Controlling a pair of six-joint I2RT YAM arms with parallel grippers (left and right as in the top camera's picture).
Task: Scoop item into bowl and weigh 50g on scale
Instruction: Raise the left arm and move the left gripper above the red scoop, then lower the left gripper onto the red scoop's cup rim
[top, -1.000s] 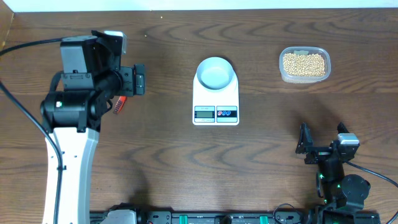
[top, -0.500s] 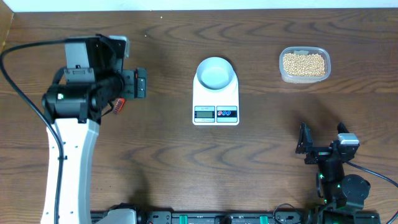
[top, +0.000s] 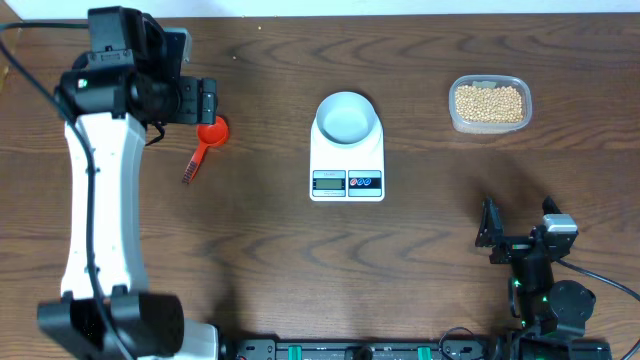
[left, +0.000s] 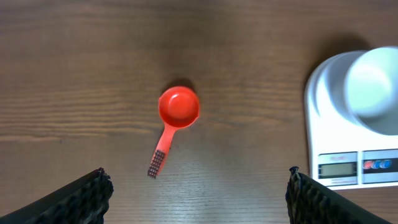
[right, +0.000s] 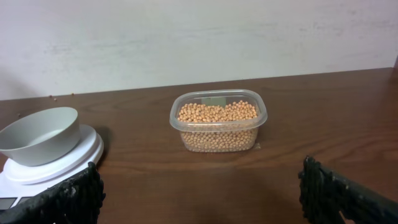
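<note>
From overhead, my left gripper (top: 212, 100) has swung up toward 12 o'clock over the last second. That uncovers the red scoop (top: 202, 148), which lies flat on the table (top: 270, 260) just at the gripper's 6 o'clock, its cup nearest the fingers and its handle trailing toward 7 o'clock. The handle lies where it lay before, so I judge the scoop untouched. The left fingers are spread wide with nothing between them. The scale (top: 347, 160) sits mid-table, at 3 o'clock from the scoop. The bowl (top: 347, 117) stands on its 12 o'clock end and looks empty. The beans (top: 489, 102) are nearly all in the clear tub (top: 489, 125), well apart at about 2 o'clock from the scale. The right gripper (top: 520, 220) has not stirred; it is parked at 5 o'clock with its fingers apart. In the left wrist view, the scoop (left: 174, 121) lies at 12 o'clock from the gap between my fingertips (left: 81, 196), slightly left of centre, and the scale (left: 323, 143) and bowl (left: 373, 90) are at 2 o'clock. The right wrist view shows the tub (right: 219, 140) heaped with beans (right: 217, 114) at 12 o'clock, the bowl (right: 38, 134) on the scale (right: 56, 165) at 10 o'clock, and the fingers (right: 68, 199) wide and empty. Nothing is scooped yet. The move looks like a line-up for picking the scoop, and I expect the handle's low profile to make that fiddly.
</note>
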